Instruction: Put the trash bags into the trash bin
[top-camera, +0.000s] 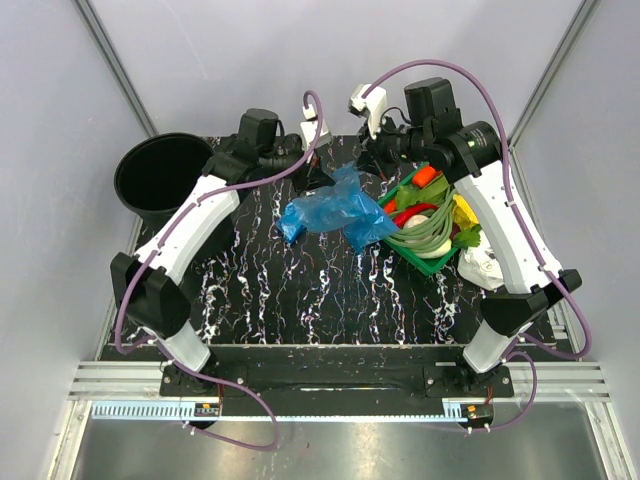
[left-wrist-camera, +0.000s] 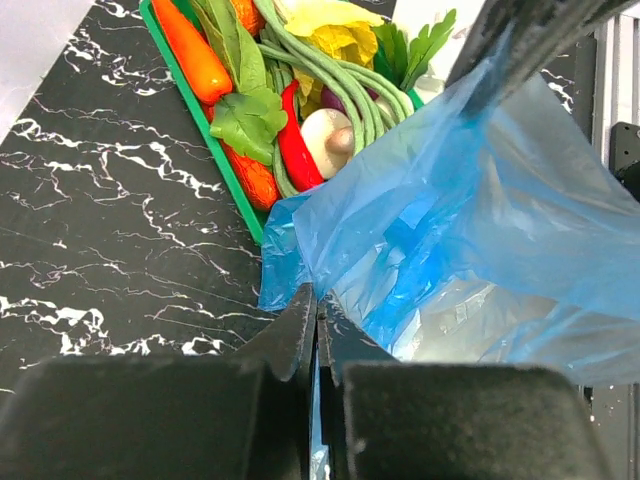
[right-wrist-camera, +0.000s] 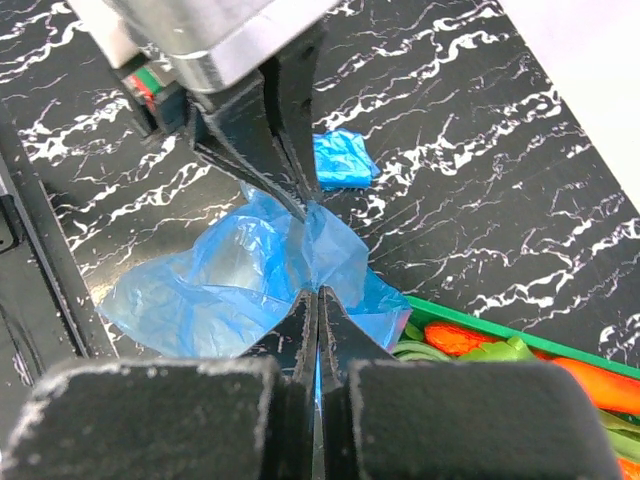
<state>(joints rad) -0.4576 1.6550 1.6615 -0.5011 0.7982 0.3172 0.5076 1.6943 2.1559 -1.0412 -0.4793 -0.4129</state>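
A sheet of blue trash bag (top-camera: 330, 208) hangs spread between my two grippers over the middle of the dark marbled table. My left gripper (left-wrist-camera: 318, 300) is shut on one edge of the film (left-wrist-camera: 480, 210). My right gripper (right-wrist-camera: 318, 296) is shut on the opposite edge (right-wrist-camera: 230, 275). In the top view the left gripper (top-camera: 322, 180) and right gripper (top-camera: 372, 165) sit close together at the back of the bag. A second, wadded blue bag (right-wrist-camera: 343, 160) lies on the table beyond. The black trash bin (top-camera: 160, 175) stands at the far left, apart from both arms.
A green tray (top-camera: 408, 252) of vegetables sits just right of the bag, its rim (left-wrist-camera: 205, 140) close under the film. A white crumpled lump (top-camera: 480, 262) lies right of the tray. Grey walls enclose the table on three sides.
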